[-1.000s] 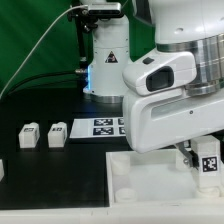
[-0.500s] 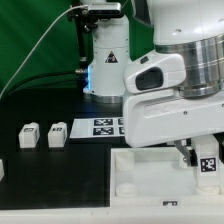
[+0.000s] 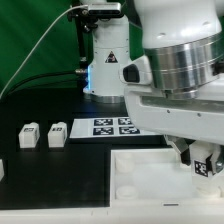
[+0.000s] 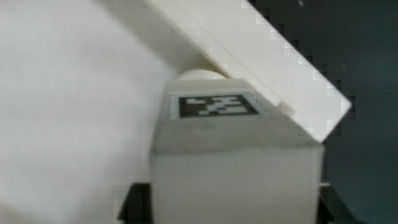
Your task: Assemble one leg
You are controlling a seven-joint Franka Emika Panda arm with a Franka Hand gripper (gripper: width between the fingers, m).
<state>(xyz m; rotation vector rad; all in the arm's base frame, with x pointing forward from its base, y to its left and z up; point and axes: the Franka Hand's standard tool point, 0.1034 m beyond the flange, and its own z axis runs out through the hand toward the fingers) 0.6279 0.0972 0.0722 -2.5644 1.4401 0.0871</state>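
My gripper (image 3: 202, 160) is shut on a leg (image 3: 207, 162), a small white block with a black-and-white tag. It holds the leg upright at the near right corner of the large white tray-like part (image 3: 140, 178). In the wrist view the leg (image 4: 228, 150) fills the middle, its tag facing the camera. Its rounded far end sits against the tray's raised rim (image 4: 249, 50). The dark fingers (image 4: 139, 205) show on both sides of the leg. Whether the leg's end is seated in a socket is hidden.
Two more legs (image 3: 28, 135) (image 3: 56, 134) lie on the black table at the exterior view's left, and another shows at the left edge (image 3: 2, 170). The marker board (image 3: 110, 127) lies behind the tray. The arm's base (image 3: 105, 60) stands at the back.
The arm's wrist and upper links have turned over the tray's right corner. The held leg has stayed at that corner, shifting only slightly.
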